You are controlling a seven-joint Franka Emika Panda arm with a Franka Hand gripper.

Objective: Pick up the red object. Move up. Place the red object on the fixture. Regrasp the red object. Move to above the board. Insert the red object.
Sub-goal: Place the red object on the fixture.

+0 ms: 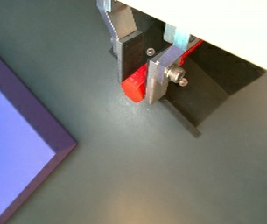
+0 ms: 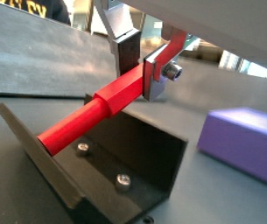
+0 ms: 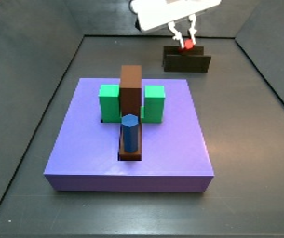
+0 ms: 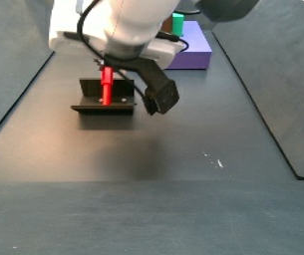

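The red object [image 2: 88,114] is a long red bar, also seen in a wrist view [image 1: 133,87]. It leans tilted, its lower end in the corner of the dark fixture [image 2: 123,162]. My gripper [image 2: 136,74] is shut on the bar's upper end; the silver fingers [image 1: 157,79] clamp it from both sides. In both side views the gripper [image 3: 184,37] [image 4: 108,72] hangs over the fixture [image 3: 186,61] [image 4: 104,108] with the red bar [image 3: 186,43] [image 4: 108,85] below it. The purple board [image 3: 131,153] lies apart from the fixture.
The board carries green blocks [image 3: 109,102], a brown bar [image 3: 131,88] and a blue peg [image 3: 129,130]. The board's corner shows in both wrist views [image 1: 13,122] [image 2: 247,140]. Low walls edge the dark floor [image 4: 181,169].
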